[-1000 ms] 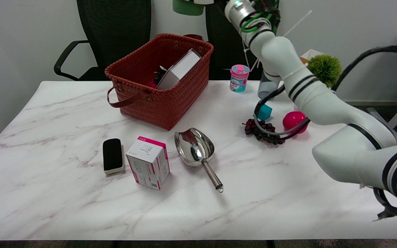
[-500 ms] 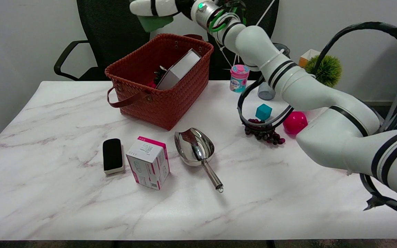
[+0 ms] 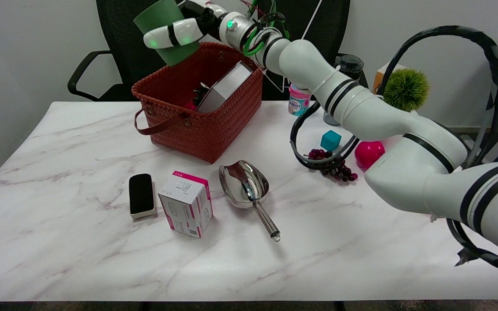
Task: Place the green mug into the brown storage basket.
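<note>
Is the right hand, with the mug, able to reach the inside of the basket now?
Probably yes. The right hand holds the green mug above the basket, near its far left rim; the open top is unobstructed, though a grey box fills part.

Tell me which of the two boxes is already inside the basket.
The white box, leaning tilted against the basket's right wall. The other, the pink-and-white box, stands on the table beside the metal scoop.
</note>
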`<state>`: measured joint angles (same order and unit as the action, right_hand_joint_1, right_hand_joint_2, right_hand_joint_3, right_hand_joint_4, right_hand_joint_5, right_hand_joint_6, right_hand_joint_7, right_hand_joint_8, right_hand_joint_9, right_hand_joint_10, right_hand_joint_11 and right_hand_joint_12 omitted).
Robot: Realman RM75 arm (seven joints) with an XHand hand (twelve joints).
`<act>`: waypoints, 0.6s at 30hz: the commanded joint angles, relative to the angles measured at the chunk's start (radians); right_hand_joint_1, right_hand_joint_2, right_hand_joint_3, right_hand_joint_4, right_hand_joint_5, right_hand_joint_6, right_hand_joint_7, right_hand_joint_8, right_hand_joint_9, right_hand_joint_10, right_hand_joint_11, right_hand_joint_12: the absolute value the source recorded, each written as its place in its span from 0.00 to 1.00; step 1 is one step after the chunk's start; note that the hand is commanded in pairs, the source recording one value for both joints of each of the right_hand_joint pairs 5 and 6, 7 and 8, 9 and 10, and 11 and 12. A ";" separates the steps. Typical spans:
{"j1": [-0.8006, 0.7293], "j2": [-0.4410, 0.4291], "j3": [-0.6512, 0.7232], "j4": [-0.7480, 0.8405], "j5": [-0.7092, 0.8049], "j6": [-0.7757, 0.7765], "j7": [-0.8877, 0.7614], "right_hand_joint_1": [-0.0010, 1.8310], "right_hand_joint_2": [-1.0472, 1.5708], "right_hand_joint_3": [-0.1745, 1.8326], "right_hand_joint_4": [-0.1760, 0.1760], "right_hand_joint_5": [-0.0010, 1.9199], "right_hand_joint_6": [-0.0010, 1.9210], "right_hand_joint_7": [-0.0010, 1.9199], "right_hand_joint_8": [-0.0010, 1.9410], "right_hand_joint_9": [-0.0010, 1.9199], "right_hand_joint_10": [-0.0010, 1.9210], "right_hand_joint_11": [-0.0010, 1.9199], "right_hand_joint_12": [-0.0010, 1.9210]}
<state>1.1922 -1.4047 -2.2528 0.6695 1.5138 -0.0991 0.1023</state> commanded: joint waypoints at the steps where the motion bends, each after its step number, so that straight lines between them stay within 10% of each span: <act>1: -0.004 -0.057 -0.049 -0.181 -0.146 -0.017 0.003 0.60 0.83 0.40 0.50 0.62 0.62 0.74 0.73 0.73 0.73 0.57 0.57; 18: -0.029 -0.088 -0.043 -0.255 -0.227 0.062 0.006 0.61 0.80 0.42 0.50 0.61 0.61 0.73 0.72 0.72 0.72 0.56 0.56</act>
<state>1.1824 -1.4572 -2.2878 0.4907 1.3600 -0.0782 0.1052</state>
